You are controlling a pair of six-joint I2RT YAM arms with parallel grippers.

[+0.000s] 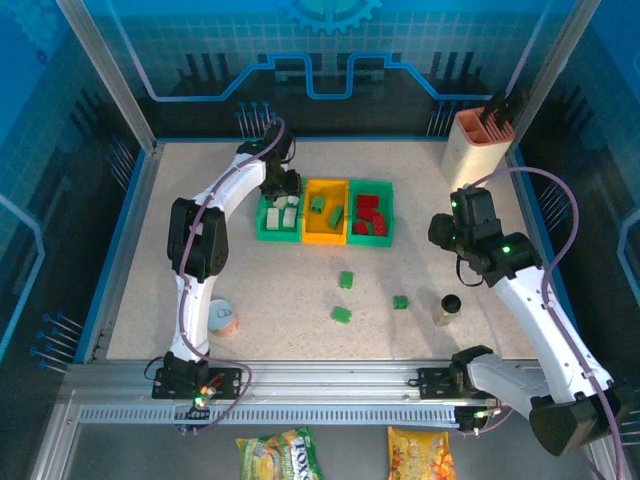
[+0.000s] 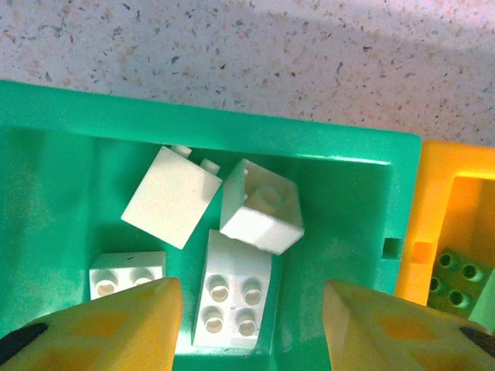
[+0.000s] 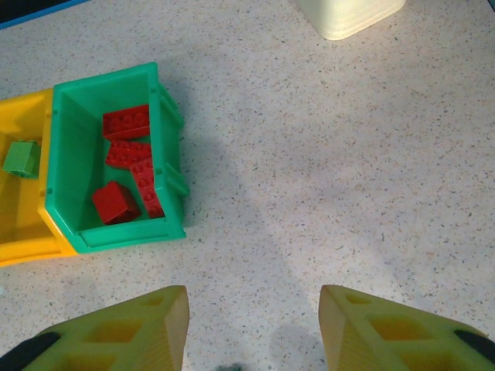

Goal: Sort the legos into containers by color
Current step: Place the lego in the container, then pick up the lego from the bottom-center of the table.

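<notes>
The left claw (image 2: 251, 309) hangs with its yellow fingers (image 2: 131, 317) spread and nothing between them, right over the left green bin (image 2: 232, 131), where four white legos (image 2: 261, 205) lie jumbled. The yellow bin (image 2: 441, 166) touching its side holds green legos (image 2: 456, 282). The right claw (image 3: 251, 313), likewise spread and empty, hovers over bare surface (image 3: 348, 154) near the right green bin (image 3: 108, 81) of red legos (image 3: 128, 122) — three loose green legos (image 1: 341, 314) lie on the surface in front of the bins.
</notes>
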